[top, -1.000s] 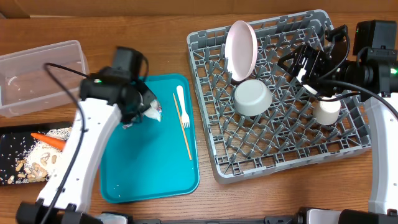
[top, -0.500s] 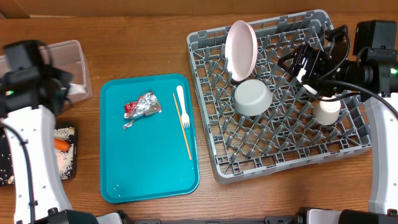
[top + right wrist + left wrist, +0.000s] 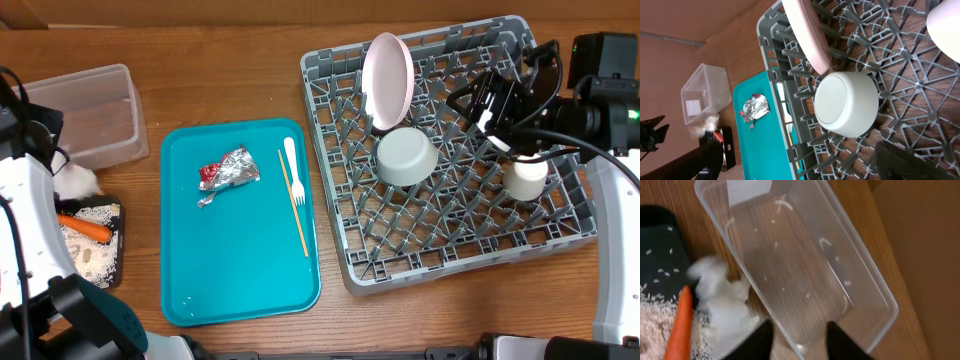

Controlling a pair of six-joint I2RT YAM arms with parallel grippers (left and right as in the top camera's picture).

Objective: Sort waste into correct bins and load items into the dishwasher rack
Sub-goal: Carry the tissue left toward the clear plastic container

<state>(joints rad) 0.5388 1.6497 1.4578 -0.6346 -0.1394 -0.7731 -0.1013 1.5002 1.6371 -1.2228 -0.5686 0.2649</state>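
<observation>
Table (image 3: 230, 60): napkin (image 3: 722, 305) (loose) beside left pincer (image 3: 801, 344)

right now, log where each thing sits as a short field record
napkin: outside the clear tub, against its wall, at the edge of the black tray
carrot: in black tray
foil wrapper, fork, stick: on teal tray
plate, bowl, cup: in rack
left gripper: jaws apart, nothing held
right gripper: over rack, jaws apart, empty
</observation>
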